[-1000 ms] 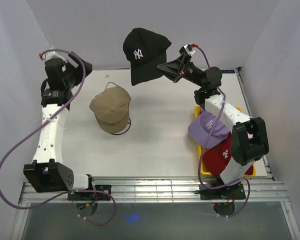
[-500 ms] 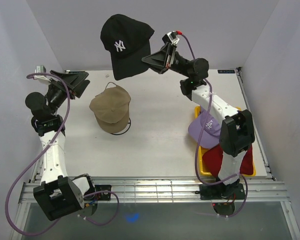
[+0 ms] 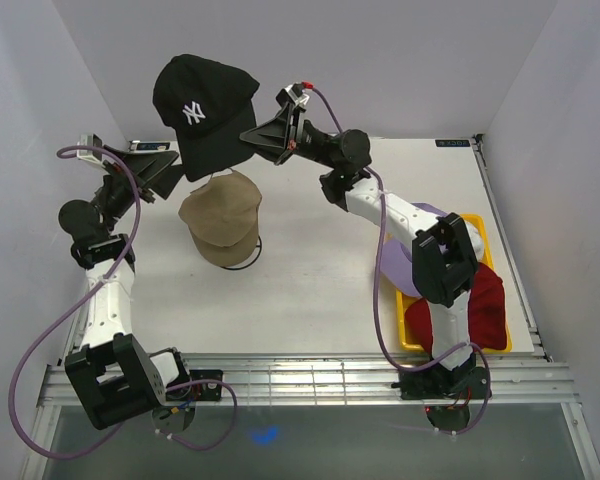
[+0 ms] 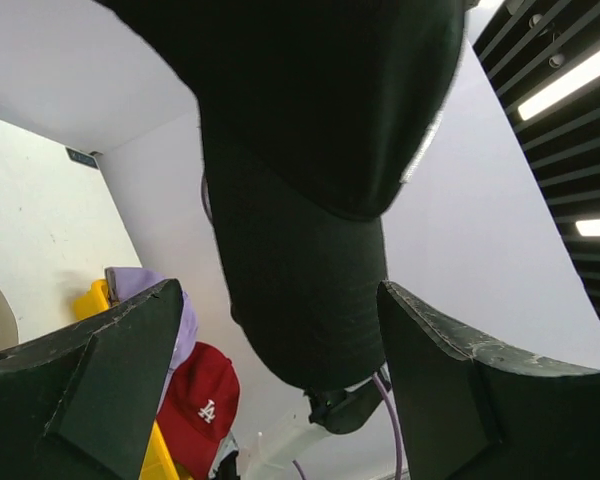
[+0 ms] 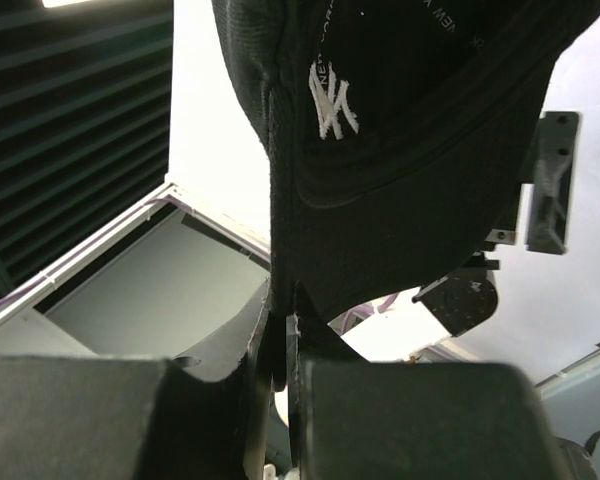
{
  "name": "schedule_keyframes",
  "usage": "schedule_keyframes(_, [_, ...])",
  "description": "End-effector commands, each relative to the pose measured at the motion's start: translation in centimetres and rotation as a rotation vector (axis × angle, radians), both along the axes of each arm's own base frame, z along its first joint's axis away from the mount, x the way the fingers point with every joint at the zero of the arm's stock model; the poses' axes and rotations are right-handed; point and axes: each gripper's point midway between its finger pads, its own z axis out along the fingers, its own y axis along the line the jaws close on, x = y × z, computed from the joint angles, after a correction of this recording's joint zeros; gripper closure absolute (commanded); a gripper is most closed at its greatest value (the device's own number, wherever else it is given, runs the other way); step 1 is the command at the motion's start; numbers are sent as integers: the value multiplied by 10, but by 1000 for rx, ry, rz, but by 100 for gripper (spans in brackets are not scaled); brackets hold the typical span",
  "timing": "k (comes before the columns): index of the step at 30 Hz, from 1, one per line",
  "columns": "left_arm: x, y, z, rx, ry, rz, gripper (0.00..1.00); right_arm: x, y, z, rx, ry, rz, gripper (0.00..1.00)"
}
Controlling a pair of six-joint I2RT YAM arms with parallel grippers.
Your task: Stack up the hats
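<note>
Black fabric baseball cap with white NY logo (image 3: 202,108) is aloft at far left-centre, well above the tabletop (image 3: 320,270). It is carried by its curved brim. The right jaws are pinched tight on the brim edge; the right wrist view shows no gap between them, with the cap (image 5: 400,150) hanging free beyond. Holding it by the brim leaves the crown hollow, open to drop over another cap.

Tan fabric baseball cap (image 3: 220,215) sits alone on the tabletop, just near of the black cap in the top view. It is probably the base of the stack.

The left jaws are spread wide and hold nothing. They are raised beside the black cap and aimed up at it. The left wrist view shows its dark underside (image 4: 310,250) between the fingers, untouched. They are likely placed to steady or guide the crown.

Lavender cap (image 4: 160,300) and dark red cap with white logo (image 3: 480,310) wait in the yellow rectangular plastic tray (image 3: 485,228) on the right.

Nothing is stacked yet. The black cap needs lowering and squaring over the tan one.
</note>
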Motion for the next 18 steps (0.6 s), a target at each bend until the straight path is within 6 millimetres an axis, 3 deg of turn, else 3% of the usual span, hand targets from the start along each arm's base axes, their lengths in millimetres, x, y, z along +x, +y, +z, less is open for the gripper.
schedule_keyframes(1, [-12, -6, 0, 46, -36, -25, 11, -23, -10, 42, 142, -111, -14, 92])
schedule_keyframes(8, [-11, -5, 3, 43, -41, -28, 11, -31, 5, 34, 137, -100, 20, 92])
schedule_keyframes(11, [-14, -6, 7, 45, -59, -29, 14, -32, 8, 20, 124, -79, 33, 92])
schedule_keyframes(18, [-19, -8, 3, 34, -59, -29, 40, -33, 9, -12, 89, -28, 53, 92])
